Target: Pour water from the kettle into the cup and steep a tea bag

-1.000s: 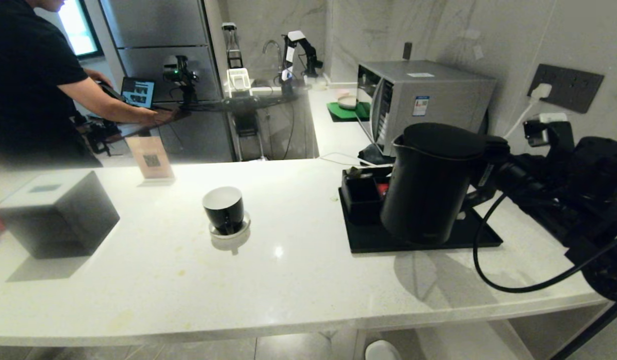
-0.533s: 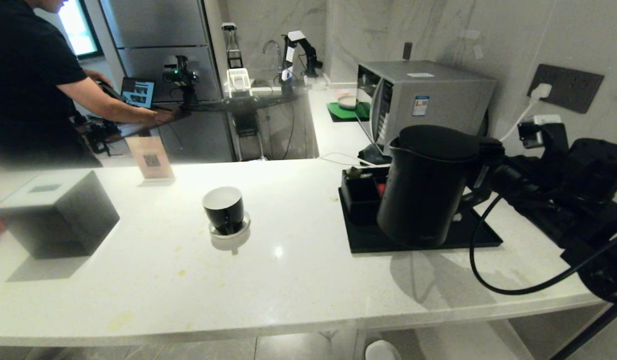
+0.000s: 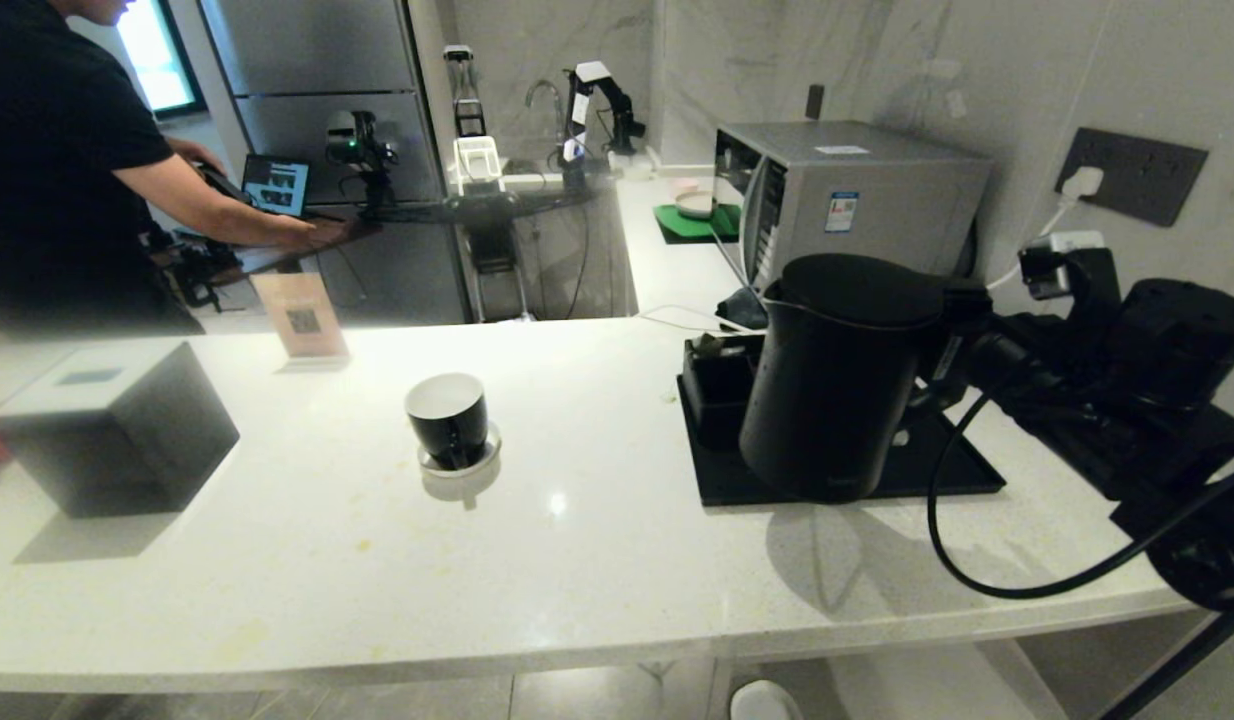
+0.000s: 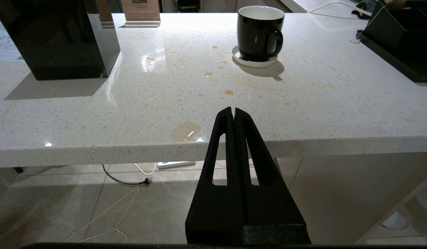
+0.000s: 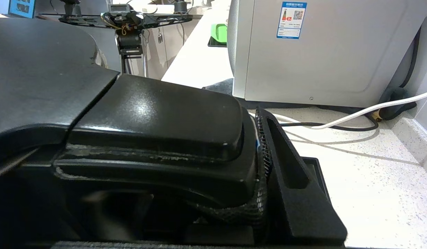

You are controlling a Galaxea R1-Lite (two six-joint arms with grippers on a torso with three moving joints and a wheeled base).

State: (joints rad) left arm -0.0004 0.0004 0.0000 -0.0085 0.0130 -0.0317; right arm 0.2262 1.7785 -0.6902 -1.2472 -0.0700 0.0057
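From the head view we see the kettle (image 3: 837,380) held upright above the black tray (image 3: 937,470) at the right end of the white counter (image 3: 577,540), its shadow falling on the counter in front of the tray. The right gripper (image 3: 962,335) reaches in from the right and clamps the kettle's handle, though here the fingers are mostly lost against the black body. The cup (image 3: 447,418) stands on a small white coaster (image 3: 460,462) near the counter's middle, well apart from the kettle. A black box with a pale top (image 3: 112,425) sits at the left end, a small sign (image 3: 300,317) behind the cup, a microwave (image 3: 847,205) behind the kettle, and a person (image 3: 67,170) stands at the far left. We cannot find the tea bag in this view.

The left wrist view gives us what the head view lacks: the left gripper (image 4: 233,112), fingers pressed together and holding nothing, poised just off the counter's near edge. It also shows the cup's (image 4: 259,33) ear handle, its white inside, and tea-coloured drops and a small puddle (image 4: 186,130) on the counter between gripper and cup.

The right wrist view shows the grip close up: one finger (image 5: 289,173) lies flat against the side of the kettle's handle (image 5: 158,138); the opposite finger is hidden. Behind are the microwave's side and a white cable (image 5: 372,110).
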